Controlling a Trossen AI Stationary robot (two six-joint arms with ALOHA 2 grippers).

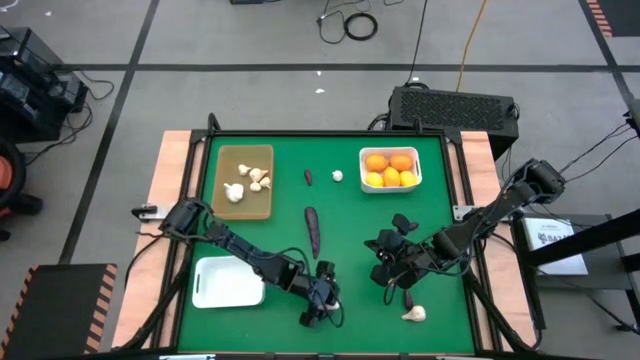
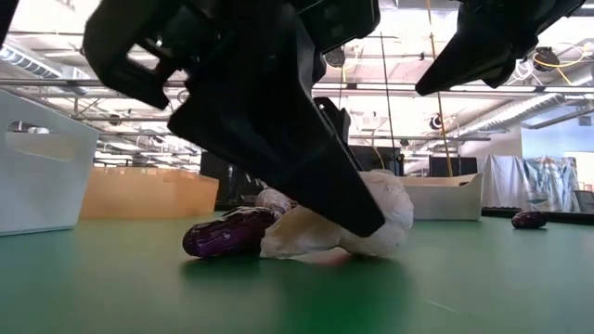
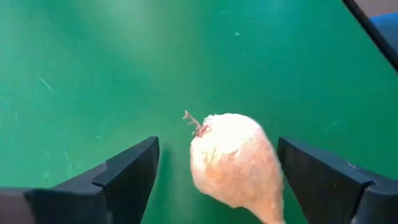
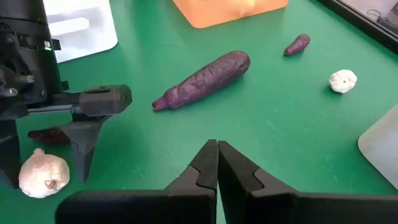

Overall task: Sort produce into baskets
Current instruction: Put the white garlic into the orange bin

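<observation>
My left gripper (image 3: 217, 142) is open near the table's front edge (image 1: 320, 303). It slants down, with one finger on each side of a cream garlic bulb (image 3: 233, 163) that lies on the green mat. A small gap shows only on the left side of the bulb in my left wrist view. A short dark purple piece (image 2: 223, 232) lies against that bulb's left side. My right gripper (image 4: 217, 146) is shut and hangs above the mat right of centre (image 1: 383, 250), with nothing in it. A long eggplant (image 1: 313, 230) lies mid-table.
The tan tray (image 1: 245, 205) at the far left holds garlic bulbs. The white basket (image 1: 365, 155) at the far right holds citrus, and a white tray (image 1: 228, 282) stands at the near left. Between the far containers lie a small eggplant (image 1: 308, 177) and a garlic (image 1: 338, 176). Another garlic (image 1: 413, 313) and purple piece (image 1: 407, 297) lie near right.
</observation>
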